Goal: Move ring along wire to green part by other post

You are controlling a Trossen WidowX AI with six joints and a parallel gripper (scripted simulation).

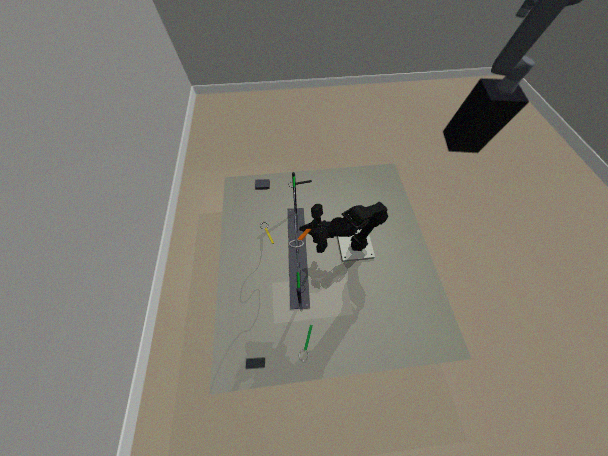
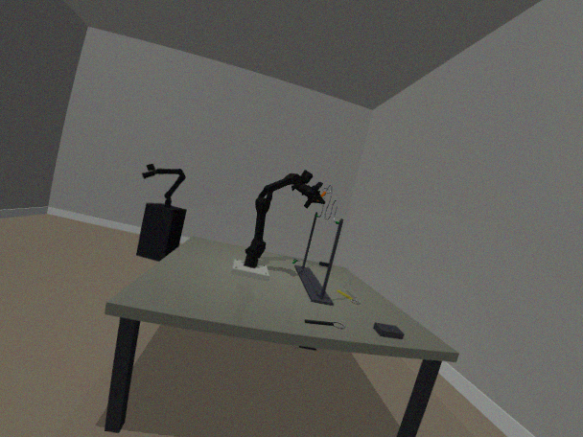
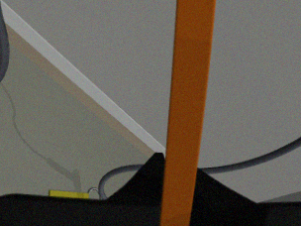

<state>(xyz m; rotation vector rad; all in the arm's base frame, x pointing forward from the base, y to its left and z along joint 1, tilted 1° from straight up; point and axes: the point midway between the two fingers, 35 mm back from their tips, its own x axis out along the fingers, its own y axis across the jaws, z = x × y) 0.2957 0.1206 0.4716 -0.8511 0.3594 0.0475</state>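
Gripping the orange handle in the nearly closed black gripper, holding the ring mid-wire, between the posts, nearer the counter's wall-side edge, seemingly being partway across and leaving the remaining travel, release and withdrawal undone.

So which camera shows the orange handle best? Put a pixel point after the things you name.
The wrist view: the orange handle [image 1: 304, 234] [image 2: 323, 194] [image 3: 188, 99] fills its middle, large and close. The top view shows a short orange piece by the ring [image 1: 296, 247]; the exterior, just a speck.
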